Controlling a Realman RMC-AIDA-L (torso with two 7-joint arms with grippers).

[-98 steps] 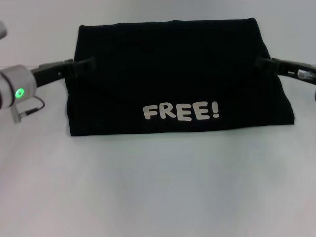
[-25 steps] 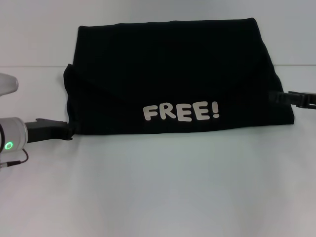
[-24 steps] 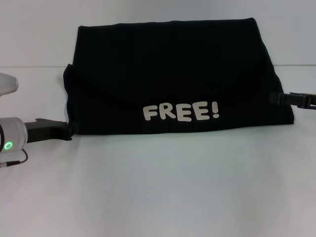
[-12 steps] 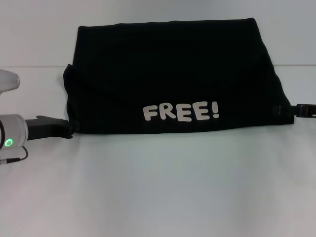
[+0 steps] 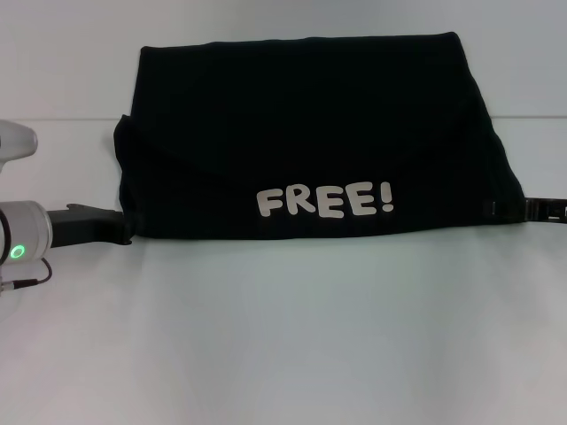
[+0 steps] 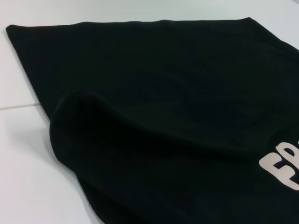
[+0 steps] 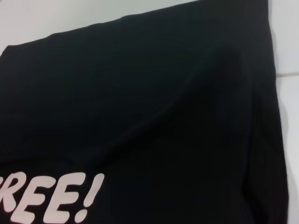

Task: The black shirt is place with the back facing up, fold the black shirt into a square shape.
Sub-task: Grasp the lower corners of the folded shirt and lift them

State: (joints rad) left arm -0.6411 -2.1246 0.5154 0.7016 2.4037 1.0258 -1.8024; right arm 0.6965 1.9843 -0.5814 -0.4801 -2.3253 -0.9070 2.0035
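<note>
Cloth first: the soft black cotton shirt (image 5: 310, 133) with cream "FREE!" lettering (image 5: 324, 201) lies centred, folded to a wide band, not yet square, my left gripper (image 5: 122, 227) at its eight o'clock corner, my right gripper (image 5: 507, 210) at four o'clock, grips unreadable.

Silver left wrist, green ring light, black tool (image 5: 122, 227).
</note>
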